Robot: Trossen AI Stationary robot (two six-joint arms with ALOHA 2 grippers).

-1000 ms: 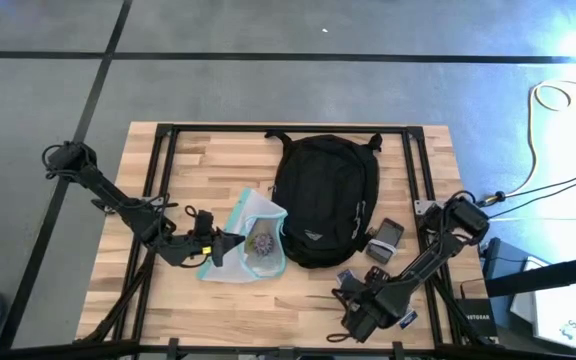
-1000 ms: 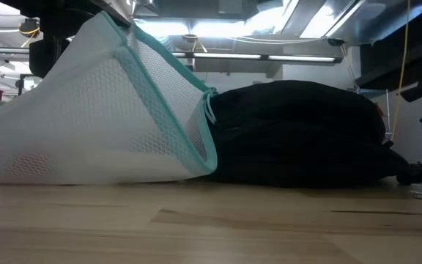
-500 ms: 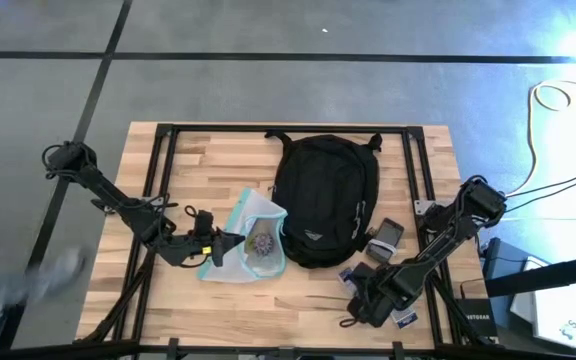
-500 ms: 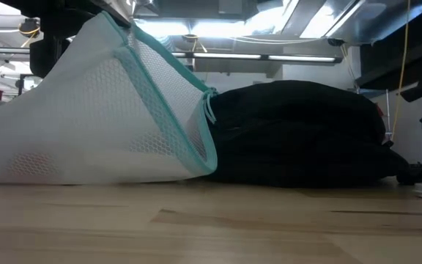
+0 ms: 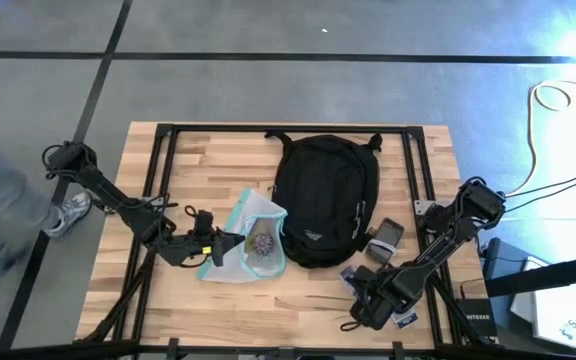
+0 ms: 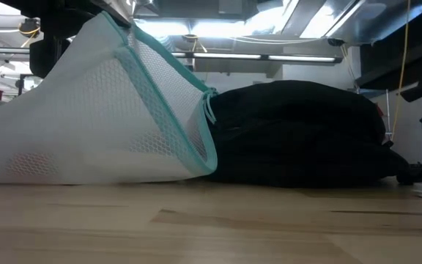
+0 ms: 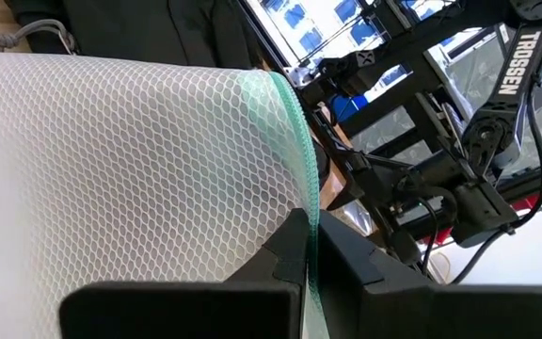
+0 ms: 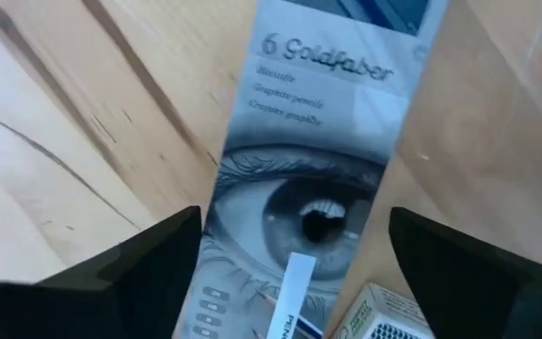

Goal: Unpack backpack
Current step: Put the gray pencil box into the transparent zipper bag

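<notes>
the large black fabric backpack (image 5: 324,205) lies mid-table on the pale wooden table (image 5: 218,160). the left tool (image 5: 215,246) is clamped on the teal-edged white mesh pouch (image 5: 253,240) beside it — the right tool (image 5: 360,300) hangs, fingers apart, over a flat goldfaber pencil tin (image 8: 318,169).

Table (image 5: 218,155) centre blocked: backpack (image 5: 325,198) fills the middle from far edge toward near. Mesh pouch (image 5: 253,240) lies touching its left side, held up by the left gripper (image 5: 220,248), so we see no passage between them. Right of the backpack, small items (image 5: 386,236) and a pencil tin (image 8: 309,179) crowd the strip; the right gripper (image 5: 360,297) hangs over the tin, fingers spread. We note bare wood along the near edge and at the far left corner.
</notes>
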